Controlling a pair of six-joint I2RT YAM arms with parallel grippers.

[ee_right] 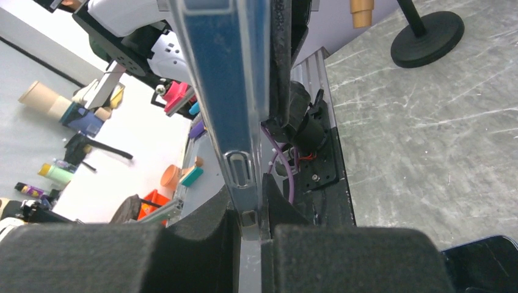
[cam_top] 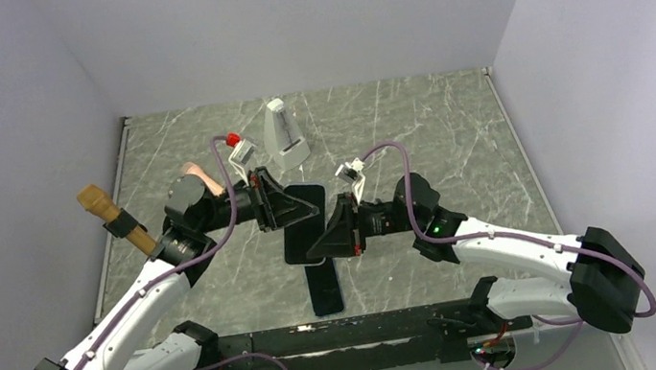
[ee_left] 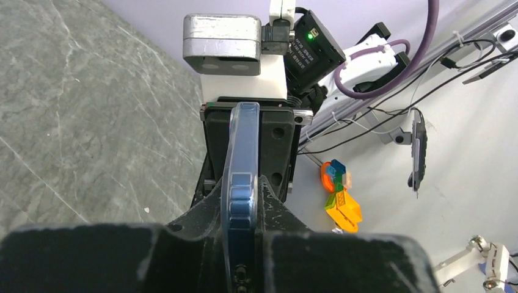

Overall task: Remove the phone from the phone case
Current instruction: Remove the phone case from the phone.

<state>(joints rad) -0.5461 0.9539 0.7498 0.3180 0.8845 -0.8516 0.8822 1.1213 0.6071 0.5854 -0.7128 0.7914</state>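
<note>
Above the table's middle, both grippers hold one dark slab in a clear bluish phone case (cam_top: 305, 225). My left gripper (cam_top: 291, 207) is shut on its far-left edge and my right gripper (cam_top: 333, 233) on its near-right edge. In the left wrist view the case's edge (ee_left: 244, 140), with moulded buttons, runs between the fingers of the left gripper (ee_left: 242, 184). In the right wrist view the case rim (ee_right: 226, 79), with a button cutout, is pinched in the right gripper (ee_right: 249, 196). I cannot tell whether the phone sits inside it. A second dark glossy slab (cam_top: 325, 288) lies flat on the table below.
A white wedge-shaped stand (cam_top: 281, 135) is at the back centre and a wooden-handled tool (cam_top: 113, 215) leans at the left wall. A black round base (ee_right: 427, 36) stands on the marble. The lying slab's corner (ee_right: 482, 265) shows under my right gripper. Walls close three sides.
</note>
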